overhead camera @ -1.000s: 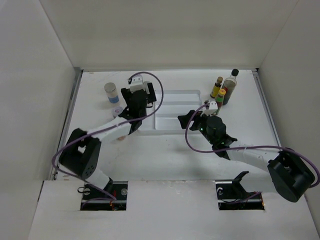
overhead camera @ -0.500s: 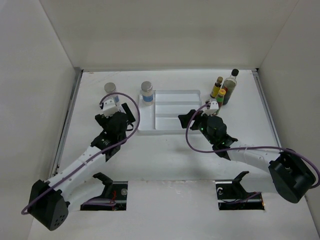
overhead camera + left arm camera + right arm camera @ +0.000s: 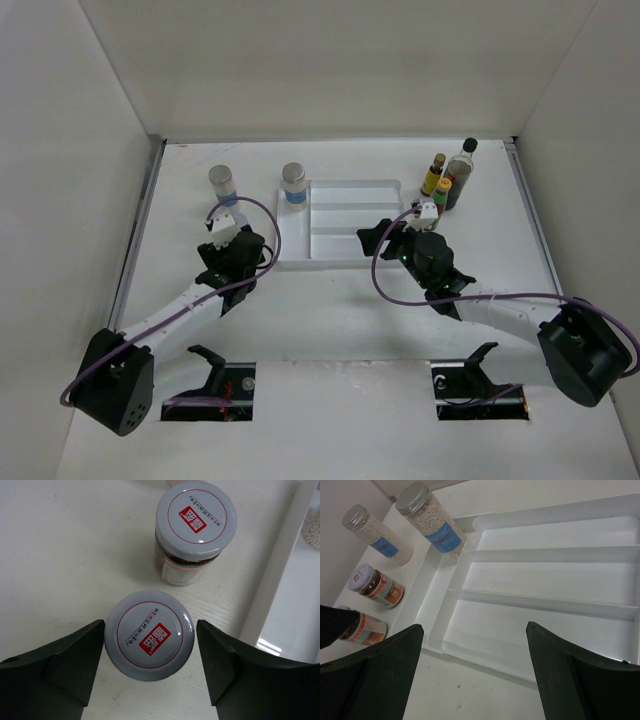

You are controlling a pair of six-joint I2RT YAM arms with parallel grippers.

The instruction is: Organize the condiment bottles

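Observation:
Two grey-lidded jars with reddish labels stand left of the white tray. My left gripper [image 3: 150,623] is closing on the nearer jar [image 3: 149,635], its jaws not yet tight against both sides of the lid; the other jar [image 3: 196,530] stands just beyond. From above, the left gripper [image 3: 232,246] covers both. One blue-label jar [image 3: 222,183] stands at the back left, another [image 3: 293,184] at the tray's back-left corner. Two yellow-capped bottles [image 3: 437,180] and a dark black-capped bottle [image 3: 462,166] stand at the back right. My right gripper [image 3: 472,626] hangs open over the tray's near edge.
The white tray [image 3: 350,190] has three long compartments [image 3: 555,575], all bare. White walls enclose the table on the left, back and right. In the left wrist view the tray rim [image 3: 280,575] runs close to the right of the nearer jar.
My left arm has pulled back from the tray's back-left corner, leaving a blue-label jar there, and is closing its jaws round the nearer reddish-label jar. The right arm has not moved.

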